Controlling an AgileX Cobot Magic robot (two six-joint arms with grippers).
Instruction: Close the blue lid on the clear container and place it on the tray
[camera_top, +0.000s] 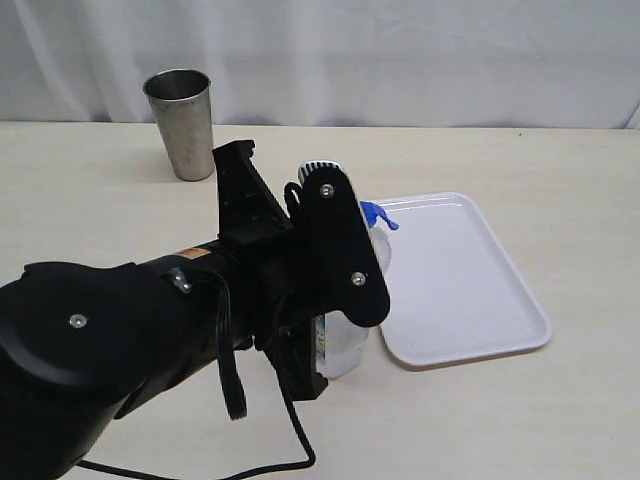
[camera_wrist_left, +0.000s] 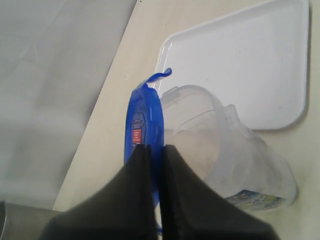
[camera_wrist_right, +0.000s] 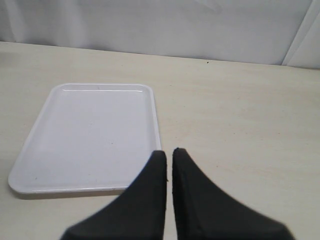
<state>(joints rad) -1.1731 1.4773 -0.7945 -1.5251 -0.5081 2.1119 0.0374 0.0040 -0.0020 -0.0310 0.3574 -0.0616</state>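
My left gripper (camera_wrist_left: 156, 146) is shut on the blue lid (camera_wrist_left: 144, 117), which shows edge-on between the black fingers, its red-and-white sticker facing away from the container. The lid sits right at the mouth of the clear container (camera_wrist_left: 235, 160); I cannot tell whether it is snapped down. In the exterior view the left arm hides most of the container (camera_top: 347, 345), and one blue flap of the lid (camera_top: 376, 214) sticks out above it. The container stands on the table beside the near-left edge of the white tray (camera_top: 470, 300). My right gripper (camera_wrist_right: 169, 151) is shut and empty, near the tray (camera_wrist_right: 90, 135).
A grey steel cup (camera_top: 183, 122) stands at the back left of the beige table (camera_top: 560, 160). A white curtain hangs behind the table. The left arm's black body (camera_top: 120, 350) and its cable fill the front left of the exterior view.
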